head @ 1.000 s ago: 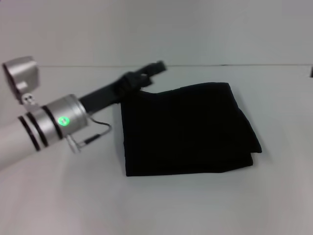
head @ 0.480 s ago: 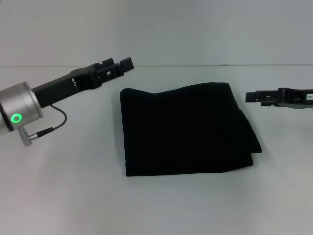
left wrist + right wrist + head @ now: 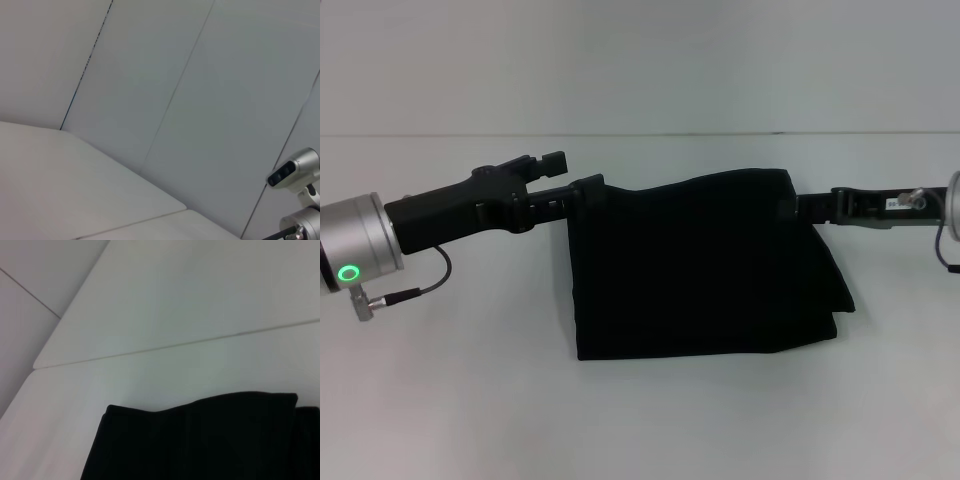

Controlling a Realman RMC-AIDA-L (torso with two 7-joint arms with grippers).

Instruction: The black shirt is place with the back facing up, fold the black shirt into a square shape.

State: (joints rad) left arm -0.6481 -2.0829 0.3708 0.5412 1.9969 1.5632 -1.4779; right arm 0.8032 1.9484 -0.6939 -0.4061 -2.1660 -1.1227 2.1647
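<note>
Folded black shirt (image 3: pixel 700 265) on white table (image 3: pixel 450 400), no lettering visible, left end effector's fingers open, right one's finger state unclear

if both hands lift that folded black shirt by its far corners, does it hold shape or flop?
Likely flops: the black shirt is soft cloth, with a wavy far edge and a loose layer poking out on the right. Lifted by the left hand and right hand, the stacked layers would probably hang and unfold. Probably light, and it should drag rather than slide cleanly on the table.
</note>
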